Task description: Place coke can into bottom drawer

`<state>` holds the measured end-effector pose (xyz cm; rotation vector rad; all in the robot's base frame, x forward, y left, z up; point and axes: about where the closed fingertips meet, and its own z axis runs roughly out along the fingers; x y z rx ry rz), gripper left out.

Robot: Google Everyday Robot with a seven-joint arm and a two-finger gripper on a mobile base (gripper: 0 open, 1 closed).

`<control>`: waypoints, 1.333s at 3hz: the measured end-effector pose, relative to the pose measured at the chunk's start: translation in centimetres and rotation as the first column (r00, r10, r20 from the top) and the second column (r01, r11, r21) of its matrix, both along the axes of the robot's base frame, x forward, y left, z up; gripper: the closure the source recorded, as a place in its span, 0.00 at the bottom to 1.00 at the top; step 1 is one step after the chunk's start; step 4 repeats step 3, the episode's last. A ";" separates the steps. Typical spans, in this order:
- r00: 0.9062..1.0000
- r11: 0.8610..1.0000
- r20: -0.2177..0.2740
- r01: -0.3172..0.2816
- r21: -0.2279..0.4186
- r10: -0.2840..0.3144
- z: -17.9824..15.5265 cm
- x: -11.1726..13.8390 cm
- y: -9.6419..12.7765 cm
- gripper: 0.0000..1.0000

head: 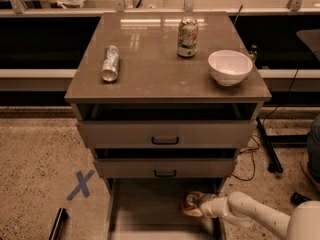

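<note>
Currently the gripper [194, 207] releases the coke can [188, 201], fingers opening around it, low over the open bottom drawer's [142, 211] right side.

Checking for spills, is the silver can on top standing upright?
No, the silver can lies on its side; the gripper is down with the coke can at the bottom drawer.

We find our gripper [190, 208] releasing the coke can [190, 199] over the bottom drawer [145, 209], right side; on the cabinet top [150, 76] above, toppled can [110, 63] left, upright can [187, 37] behind-left of the bowl [230, 67].
</note>
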<state>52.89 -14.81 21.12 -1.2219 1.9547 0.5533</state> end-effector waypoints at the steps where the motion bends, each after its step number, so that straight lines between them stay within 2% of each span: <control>1: 0.999 1.000 0.039 -0.015 -0.005 0.015 -1.2 0.1 -1.2 0.08; 2: 0.989 0.996 0.146 -0.045 0.079 0.033 0.5 0.3 -1.8 0.00; 3: 0.964 0.975 0.263 -0.098 0.199 0.043 3.7 0.5 -2.4 0.00; 4: 0.964 0.975 0.263 -0.098 0.199 0.043 3.7 0.5 -2.4 0.00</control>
